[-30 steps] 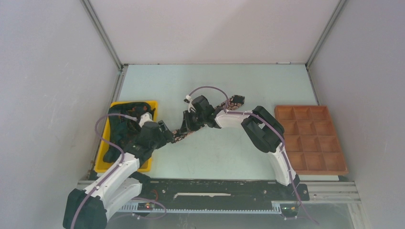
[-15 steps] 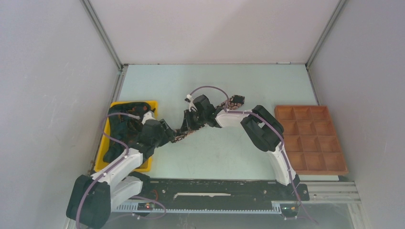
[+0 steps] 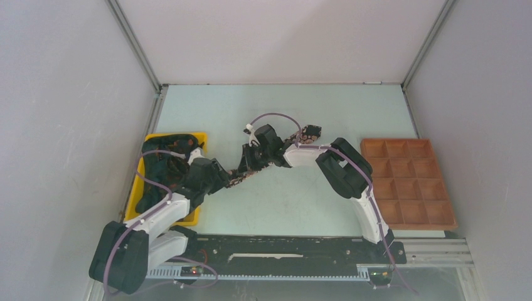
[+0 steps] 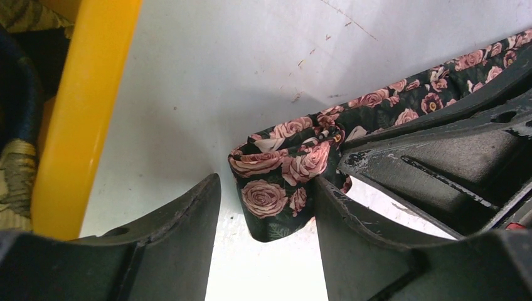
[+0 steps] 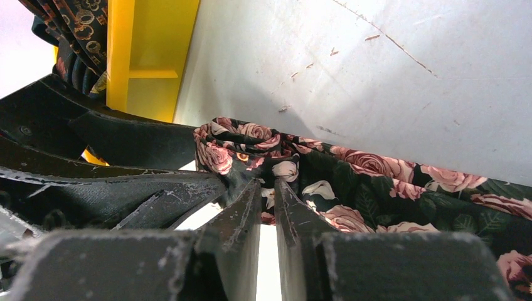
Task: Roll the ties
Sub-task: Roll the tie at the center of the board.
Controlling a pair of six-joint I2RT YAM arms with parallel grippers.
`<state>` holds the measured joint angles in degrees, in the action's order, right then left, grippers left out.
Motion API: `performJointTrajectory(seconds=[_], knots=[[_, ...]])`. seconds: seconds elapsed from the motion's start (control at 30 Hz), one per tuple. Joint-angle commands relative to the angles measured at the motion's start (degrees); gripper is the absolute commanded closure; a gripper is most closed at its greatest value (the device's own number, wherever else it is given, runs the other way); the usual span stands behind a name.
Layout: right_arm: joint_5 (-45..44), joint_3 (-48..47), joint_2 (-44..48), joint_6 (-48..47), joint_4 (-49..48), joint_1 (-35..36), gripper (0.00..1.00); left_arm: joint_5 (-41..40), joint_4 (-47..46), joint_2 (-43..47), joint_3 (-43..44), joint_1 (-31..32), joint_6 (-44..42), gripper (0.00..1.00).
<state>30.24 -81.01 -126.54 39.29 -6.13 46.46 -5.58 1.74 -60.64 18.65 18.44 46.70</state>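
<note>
Tie (image 4: 282, 166), black with pink roses, has its curled end lying between the spread fingers of the left gripper (image 4: 266, 207), while the right gripper (image 5: 266, 188) just beside it has its fingers pressed nearly together, pinching the same fabric. From there the strip runs slantwise across the pale table (image 3: 301, 200) toward the far right. A yellow bin (image 3: 197, 135) on the left holds other ties (image 3: 157, 175), and a brown compartment tray (image 3: 414, 226) sits well apart on the right.
</note>
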Motion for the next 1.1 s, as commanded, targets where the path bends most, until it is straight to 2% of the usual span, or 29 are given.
performJointTrajectory(seconds=[0.0, 0.47, 0.73, 0.87, 1.07], knots=[[-0.9, 0.8, -1.0, -0.2, -0.7, -0.2, 0.84, 0.8, -4.1, -0.9, -1.1, -0.5, 2.4, 0.38], [-0.9, 0.8, -1.3, 0.0, -1.1, -0.1, 0.84, 0.0, -9.1, -1.0, -4.6, -0.5, 9.1, 0.33], [-0.8, 0.8, -1.3, 0.1, -1.3, -0.1, 0.84, -0.3, -10.9, -2.8, -5.8, -0.6, 11.5, 0.37], [-0.7, 0.8, -1.3, 0.1, -1.5, 0.0, 0.84, 0.7, -12.9, -5.1, -6.0, -0.6, 11.7, 0.46], [-0.6, 0.9, -0.9, 0.3, -2.2, 0.1, 0.85, 1.1, -14.0, -5.9, -5.9, -0.6, 11.6, 0.66]])
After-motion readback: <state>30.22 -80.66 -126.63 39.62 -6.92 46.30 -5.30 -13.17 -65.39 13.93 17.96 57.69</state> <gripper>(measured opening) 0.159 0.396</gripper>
